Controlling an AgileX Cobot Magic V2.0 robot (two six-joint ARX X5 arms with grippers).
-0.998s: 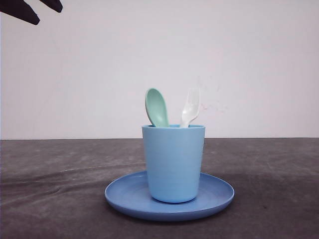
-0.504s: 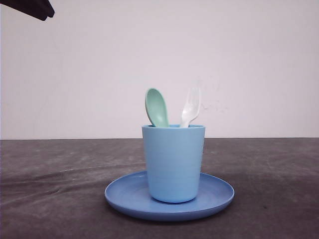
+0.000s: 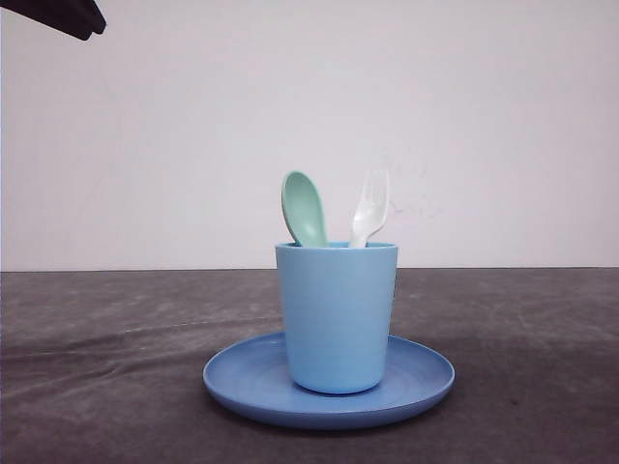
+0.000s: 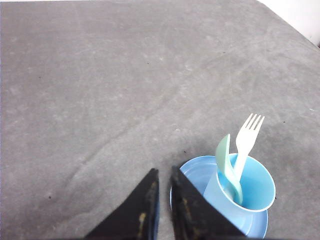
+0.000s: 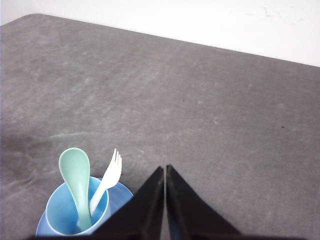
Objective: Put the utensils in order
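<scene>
Both claws hang high above the grey table [image 4: 100,75], and neither is touching anything. Left gripper [image 4: 164,172] first: its two black fingers [image 4: 149,200] sit nearly together, a thin sliver of daylight between the tips, nothing pinched in there. Right gripper [image 5: 165,169] is clenched tight, tips pressed to a point, empty too. In the front view a dark tip of the left arm pokes in at the upper corner, well apart from the crockery.

Below and just to one side of the left claw's tips stands the light blue cup [image 4: 250,192], upright on the blue plate [image 4: 192,172]. The mint-green spoon [image 4: 226,162] and the white fork [image 4: 246,142] both stand inside that cup, handles down, heads poking over the rim, leaning side by side. From the right claw, the same cup [image 5: 75,215] sits below and off to the opposite side, spoon [image 5: 76,175] bowl up, fork [image 5: 109,181] tines up beside it.
</scene>
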